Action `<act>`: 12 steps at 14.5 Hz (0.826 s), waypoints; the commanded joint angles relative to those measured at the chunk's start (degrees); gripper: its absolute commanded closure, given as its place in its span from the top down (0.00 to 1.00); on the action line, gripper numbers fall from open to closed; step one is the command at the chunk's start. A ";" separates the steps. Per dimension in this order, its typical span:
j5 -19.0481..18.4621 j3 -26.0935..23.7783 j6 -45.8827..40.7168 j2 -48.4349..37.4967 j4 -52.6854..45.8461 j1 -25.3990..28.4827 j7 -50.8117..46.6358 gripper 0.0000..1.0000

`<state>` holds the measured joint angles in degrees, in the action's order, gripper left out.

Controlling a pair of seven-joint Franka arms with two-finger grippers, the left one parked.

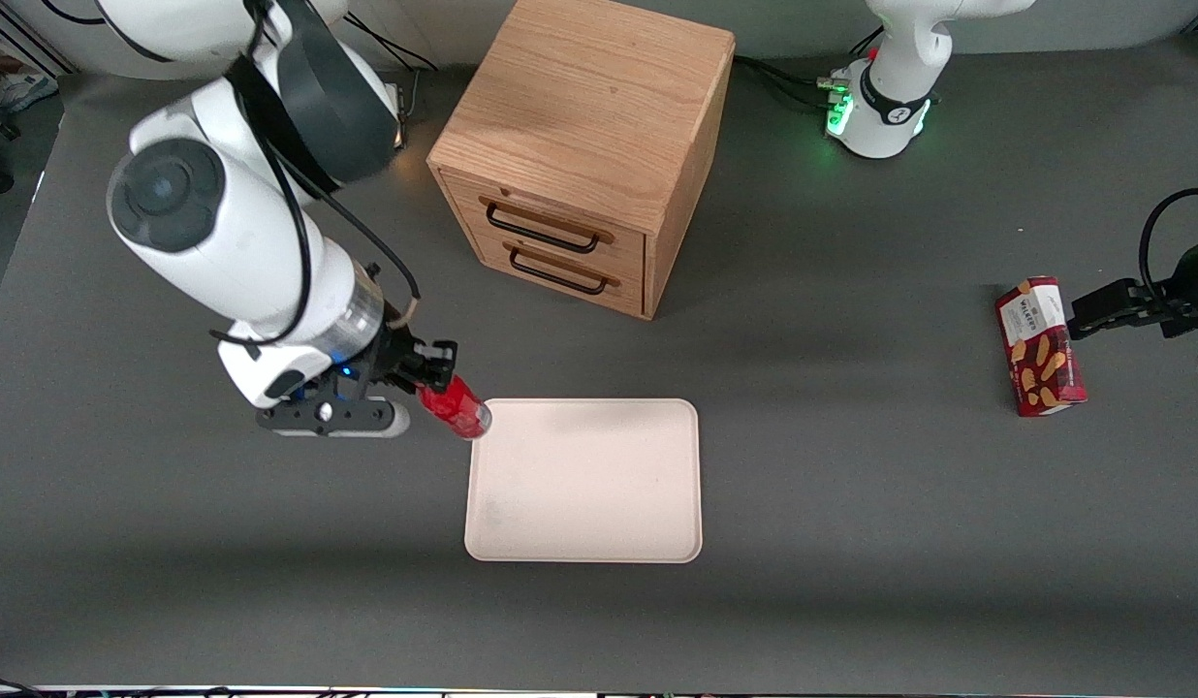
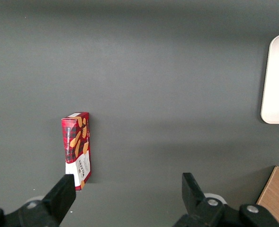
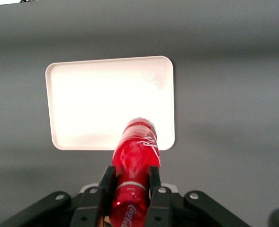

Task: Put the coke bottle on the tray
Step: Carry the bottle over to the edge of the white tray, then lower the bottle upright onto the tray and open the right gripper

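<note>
My right gripper [image 1: 426, 380] is shut on the coke bottle [image 1: 456, 407], a glossy red bottle with white lettering. It holds the bottle tilted, base end out, above the table just at the corner of the tray [image 1: 584, 480] that lies toward the working arm's end and farther from the front camera. In the right wrist view the coke bottle [image 3: 137, 151] sits clamped between both black fingers [image 3: 106, 182], its base reaching over the tray's rim [image 3: 113, 106]. The pale cream tray lies flat with nothing on it.
A wooden two-drawer cabinet [image 1: 584, 150] stands farther from the front camera than the tray. A red snack box [image 1: 1039, 346] lies toward the parked arm's end of the table. The tray's edge [image 2: 276, 80] shows in the left wrist view, as does the snack box [image 2: 77, 149].
</note>
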<state>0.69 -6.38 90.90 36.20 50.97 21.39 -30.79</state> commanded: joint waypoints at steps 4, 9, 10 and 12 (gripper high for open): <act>0.28 0.49 2.44 6.86 -1.75 -0.04 -0.86 0.00; -1.73 0.57 8.23 10.82 1.93 -0.48 -0.94 0.00; -2.61 0.58 9.81 11.08 2.90 -0.48 -1.03 0.00; -2.80 0.49 12.19 11.96 4.57 -0.48 -1.03 0.00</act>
<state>-1.06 -5.68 100.92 48.60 53.69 20.93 -30.79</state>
